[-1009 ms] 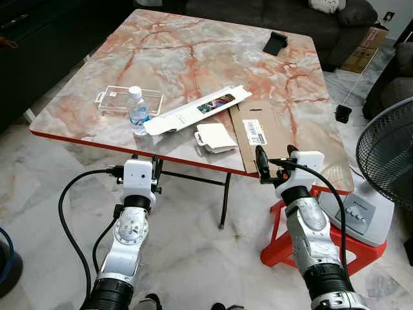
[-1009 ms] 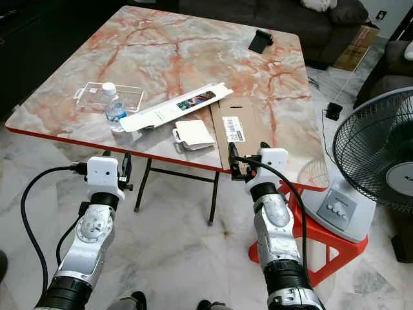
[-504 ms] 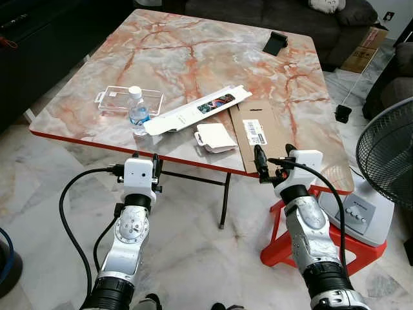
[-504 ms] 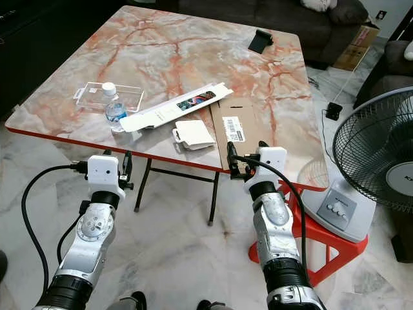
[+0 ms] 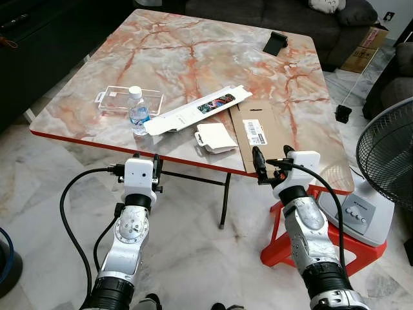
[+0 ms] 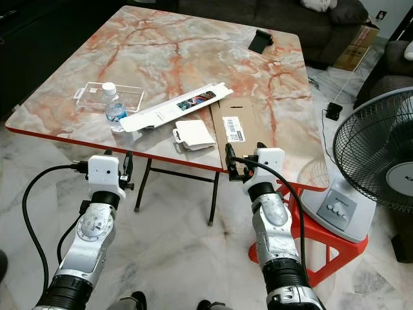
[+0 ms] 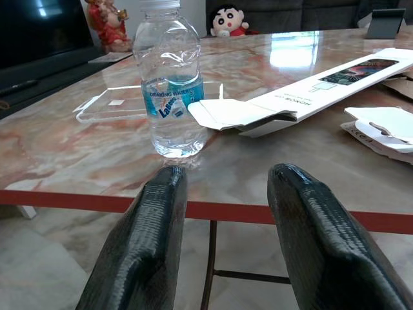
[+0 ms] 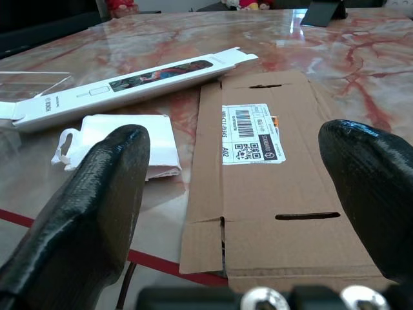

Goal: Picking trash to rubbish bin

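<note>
Nothing is binned yet, by the look of it. Your right pincer (image 6: 243, 160) is wide open and empty at the marble table's (image 5: 193, 51) red edge, the flattened brown cardboard sheet (image 8: 271, 174) just ahead of it. Your left pincer (image 7: 226, 187), part open and empty, faces the clear plastic water bottle (image 7: 169, 84). All 5 pieces remain.

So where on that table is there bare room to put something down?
The far half of the table is bare marble, bordered by the black stand at the far right corner. The near edge is crowded: clear tray, water bottle, long white box, white packet, flattened cardboard.
</note>
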`<state>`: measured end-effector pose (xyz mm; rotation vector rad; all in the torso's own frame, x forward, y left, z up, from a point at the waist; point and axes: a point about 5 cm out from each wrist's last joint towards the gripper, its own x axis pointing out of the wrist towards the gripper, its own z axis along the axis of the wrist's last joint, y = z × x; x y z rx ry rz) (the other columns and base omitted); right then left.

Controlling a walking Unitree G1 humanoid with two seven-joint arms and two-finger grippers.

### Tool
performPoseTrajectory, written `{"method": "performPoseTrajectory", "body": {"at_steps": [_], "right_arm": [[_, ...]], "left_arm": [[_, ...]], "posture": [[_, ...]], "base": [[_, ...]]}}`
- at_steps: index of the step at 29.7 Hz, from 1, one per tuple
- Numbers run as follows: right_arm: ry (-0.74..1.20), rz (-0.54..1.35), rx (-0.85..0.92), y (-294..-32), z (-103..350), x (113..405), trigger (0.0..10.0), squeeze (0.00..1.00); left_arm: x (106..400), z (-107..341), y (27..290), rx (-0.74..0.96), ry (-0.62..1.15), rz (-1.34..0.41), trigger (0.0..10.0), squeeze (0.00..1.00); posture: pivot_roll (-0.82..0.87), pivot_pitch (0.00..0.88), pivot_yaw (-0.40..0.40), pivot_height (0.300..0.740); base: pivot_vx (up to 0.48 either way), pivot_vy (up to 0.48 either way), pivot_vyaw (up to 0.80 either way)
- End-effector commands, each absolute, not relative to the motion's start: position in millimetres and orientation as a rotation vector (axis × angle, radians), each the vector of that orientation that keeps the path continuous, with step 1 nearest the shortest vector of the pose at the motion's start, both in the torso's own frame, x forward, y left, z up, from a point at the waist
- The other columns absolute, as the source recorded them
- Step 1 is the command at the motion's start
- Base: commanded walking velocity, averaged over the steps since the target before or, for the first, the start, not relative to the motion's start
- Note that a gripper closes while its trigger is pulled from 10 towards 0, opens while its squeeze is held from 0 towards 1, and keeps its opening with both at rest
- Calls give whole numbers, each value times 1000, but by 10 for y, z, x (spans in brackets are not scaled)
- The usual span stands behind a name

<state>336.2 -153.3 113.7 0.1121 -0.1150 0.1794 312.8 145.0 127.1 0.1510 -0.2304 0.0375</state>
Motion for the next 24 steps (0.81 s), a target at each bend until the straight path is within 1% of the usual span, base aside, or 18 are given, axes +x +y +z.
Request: {"method": "performPoseTrajectory", "body": {"at_steps": [1, 7, 11, 15, 19, 24], "right_arm": [[-124, 178, 102, -1548, 1162, 3379, 10000, 0], [-122, 181, 100, -1540, 1159, 3381, 10000, 0], [-124, 193, 55, -1527, 1165, 3378, 10000, 0], [-118, 188, 60, -1532, 1154, 3381, 10000, 0], [-111, 189, 68, -1529, 1142, 3380, 10000, 0], [-111, 182, 79, -1536, 1140, 3382, 10000, 0]], "left_arm": [[3138, 1266, 1433, 140, -218, 32, 10000, 0], [3141, 1270, 1433, 141, -218, 31, 10000, 0], [3140, 1268, 1436, 142, -215, 33, 10000, 0], [3142, 1267, 1430, 142, -214, 34, 10000, 0], [3138, 1263, 1433, 143, -212, 35, 10000, 0], [3137, 1263, 1432, 141, -211, 34, 10000, 0]], "posture": [[76, 151, -113, 740], [76, 149, -112, 740], [76, 149, -112, 740], [76, 151, -115, 740], [75, 152, -116, 740], [75, 152, -116, 740]], "base": [[0, 0, 0], [0, 0, 0], [0, 0, 0], [0, 0, 542], [240, 0, 514], [199, 0, 0]]}}
